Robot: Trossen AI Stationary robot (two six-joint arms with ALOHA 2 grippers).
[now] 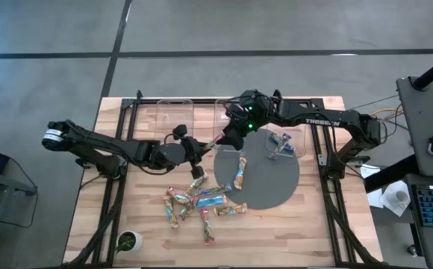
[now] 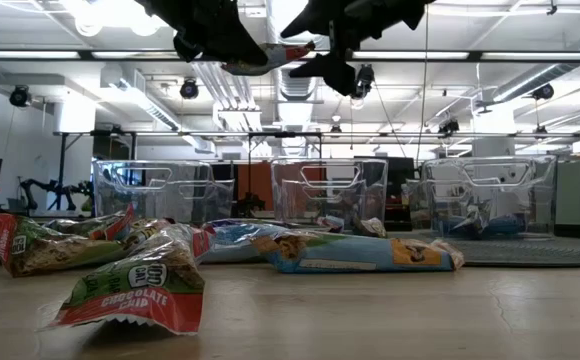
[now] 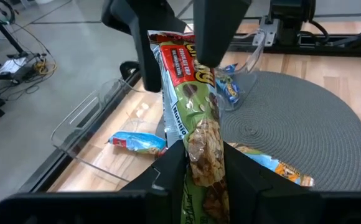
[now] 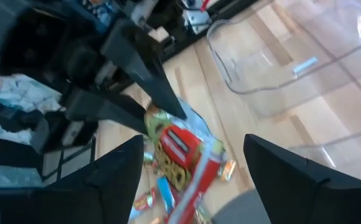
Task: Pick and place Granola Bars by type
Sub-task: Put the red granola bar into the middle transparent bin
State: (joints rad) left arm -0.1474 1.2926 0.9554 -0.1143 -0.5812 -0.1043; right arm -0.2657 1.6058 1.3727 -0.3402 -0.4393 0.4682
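While both arms meet up over the middle of the desk [image 1: 127, 161], the left gripper [image 1: 198, 149] is pinching one red-and-green granola bar [image 3: 196, 118] by its end, holding it up in the air. You can see its two fingers [image 3: 162, 171] clamped tight on the wrapper in the left wrist view. The right gripper [image 1: 228, 138] sits right at the other end of that same bar, just past the far-left rim of the round grey mat [image 1: 276, 187]. Its fingers [image 4: 115, 171] look spread wide, one on each side of the bar's red tip [image 4: 180, 146], not closed on it.

From the low view the bar [image 2: 270, 55] hangs high above the desk between the two dark grippers.

The rest of the granola bars [image 1: 194, 203] are scattered in a loose pile toward the near edge of the desk, mostly just off the mat's near-left rim, a mix of red, green and blue wrappers. One lies on the mat itself, a blue and orange one [image 1: 240, 173], near its left part.

Three clear bins [image 2: 330, 195] line the far edge. The right one [image 1: 281, 143] sits on the mat with some blue wrappers in it. A small green plant pot [image 1: 129, 240] sits at the near-left corner.
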